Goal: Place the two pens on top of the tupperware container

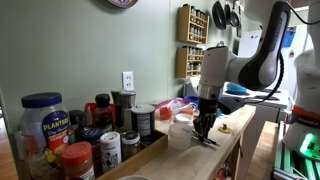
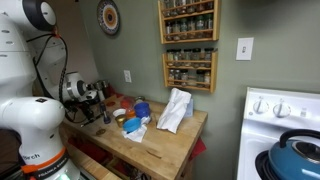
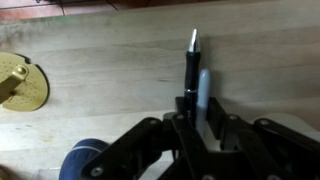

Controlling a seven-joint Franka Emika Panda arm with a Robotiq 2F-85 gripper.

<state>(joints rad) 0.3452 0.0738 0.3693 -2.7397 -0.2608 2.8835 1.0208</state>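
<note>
Wrist view shows your tool (image 3: 196,110) pinching 2 pens (image 3: 191,62) over the desk (image 3: 100,75), not on the tub (image 1: 180,134) yet.

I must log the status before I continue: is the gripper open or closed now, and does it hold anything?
Gripper: closed on two slim, stick-like pens, one pale grey and one dark, whose pale tip points away from it in the wrist view.
</note>
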